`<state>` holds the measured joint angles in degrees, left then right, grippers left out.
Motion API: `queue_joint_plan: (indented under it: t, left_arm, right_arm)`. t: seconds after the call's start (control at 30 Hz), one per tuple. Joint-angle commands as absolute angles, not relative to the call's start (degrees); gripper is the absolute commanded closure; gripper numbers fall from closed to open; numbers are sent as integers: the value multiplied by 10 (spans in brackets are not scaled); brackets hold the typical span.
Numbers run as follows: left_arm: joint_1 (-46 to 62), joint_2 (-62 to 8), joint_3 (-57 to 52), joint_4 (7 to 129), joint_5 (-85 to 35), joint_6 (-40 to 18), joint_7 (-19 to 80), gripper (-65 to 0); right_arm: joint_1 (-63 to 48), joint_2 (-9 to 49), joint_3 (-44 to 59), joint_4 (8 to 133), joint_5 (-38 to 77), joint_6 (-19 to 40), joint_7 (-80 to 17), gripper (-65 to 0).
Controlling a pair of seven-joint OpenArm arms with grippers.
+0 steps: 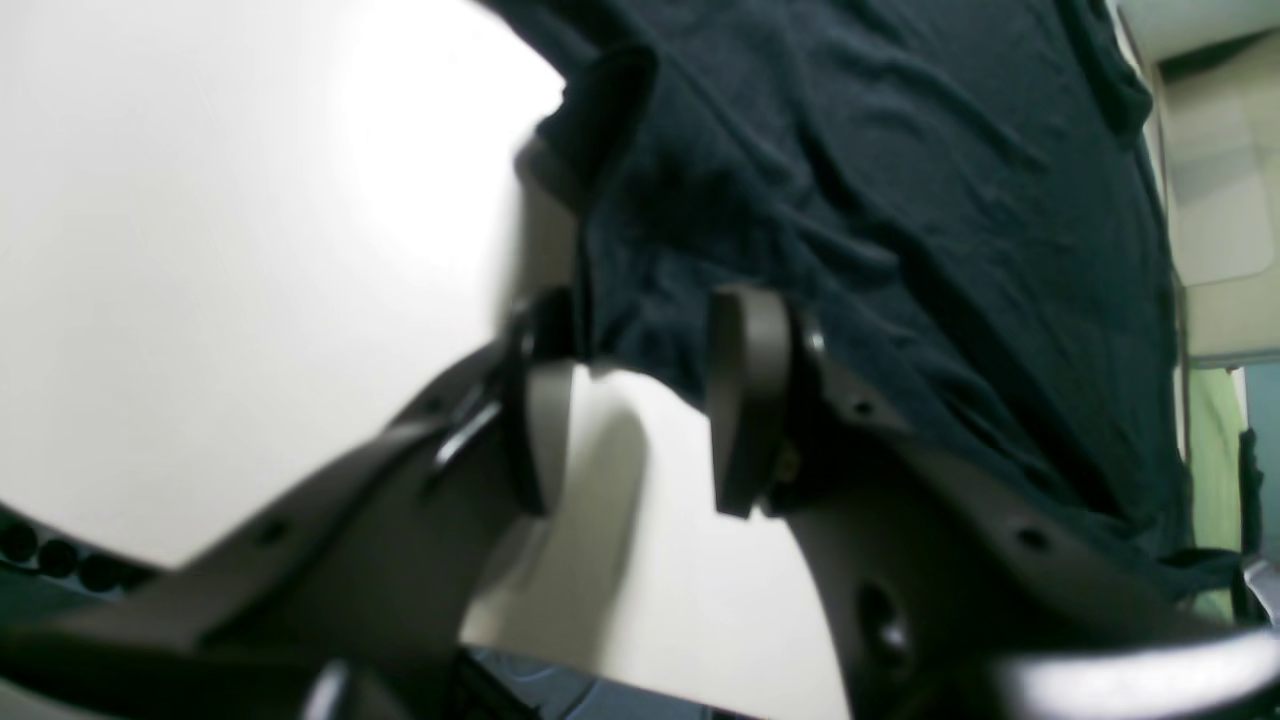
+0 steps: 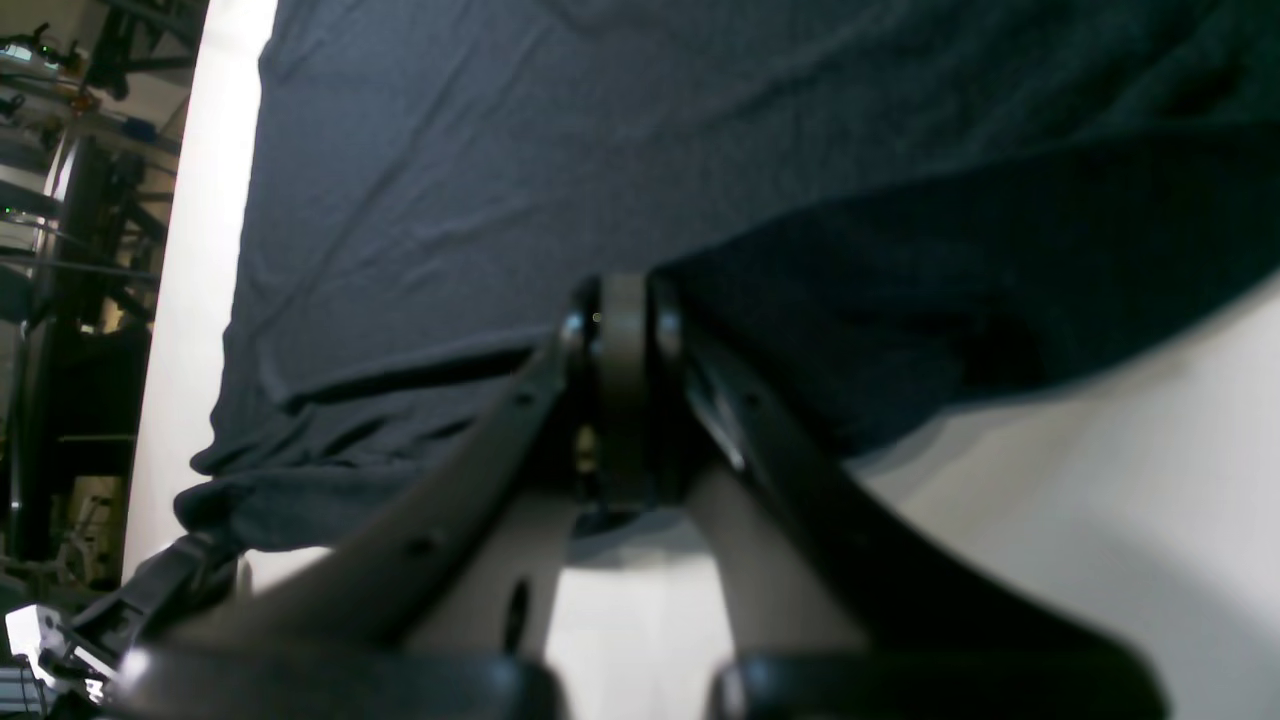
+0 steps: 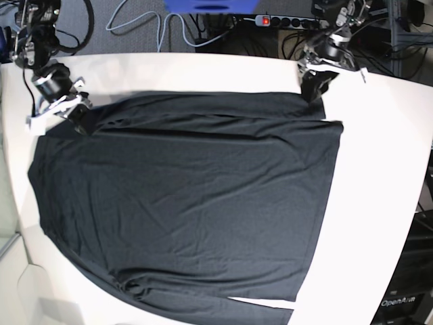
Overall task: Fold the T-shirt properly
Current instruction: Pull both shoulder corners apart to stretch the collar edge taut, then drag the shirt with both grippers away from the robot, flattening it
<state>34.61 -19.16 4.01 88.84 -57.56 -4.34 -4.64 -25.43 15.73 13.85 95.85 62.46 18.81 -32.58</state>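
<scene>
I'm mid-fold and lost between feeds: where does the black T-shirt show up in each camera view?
Left wrist: T-shirt fills the upper right, its edge between the open left gripper fingers.
Right wrist: it covers the top, a fold pinched by the shut right gripper.
Base: spread flat across the middle.
Shared landmark: the white table.

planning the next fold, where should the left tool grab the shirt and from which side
Take the T-shirt at its far corner by the left tool, coming in from the table side. The cloth lies flat, so only the free edge offers a lip to pinch.
</scene>
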Motion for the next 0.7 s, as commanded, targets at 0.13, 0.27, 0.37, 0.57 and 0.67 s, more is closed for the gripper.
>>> queue_joint_plan:
  t: [0.13,0.27,0.37,0.57,0.67]
  left_arm:
    - [352,-189,27,888,-575,-32,-36,-214]
    - [352,-189,27,888,-575,-32,-36,-145]
    - [352,-189,27,888,-575,-32,-36,-51]
    - [352,-189,27,890,-575,-32,-36,-15]
    - [352,-189,27,895,-575,-32,-36,-16]
  right_arm:
    - [-255,166,141,968,637,186,-315,-15]
    - [-255,166,141,968,637,186,-315,-15]
    - [-255,166,141,968,637,186,-315,-15]
    - [-255,166,141,968,637,186,-315,-15]
    - [-255,166,141,968,637,186,-315,-15]
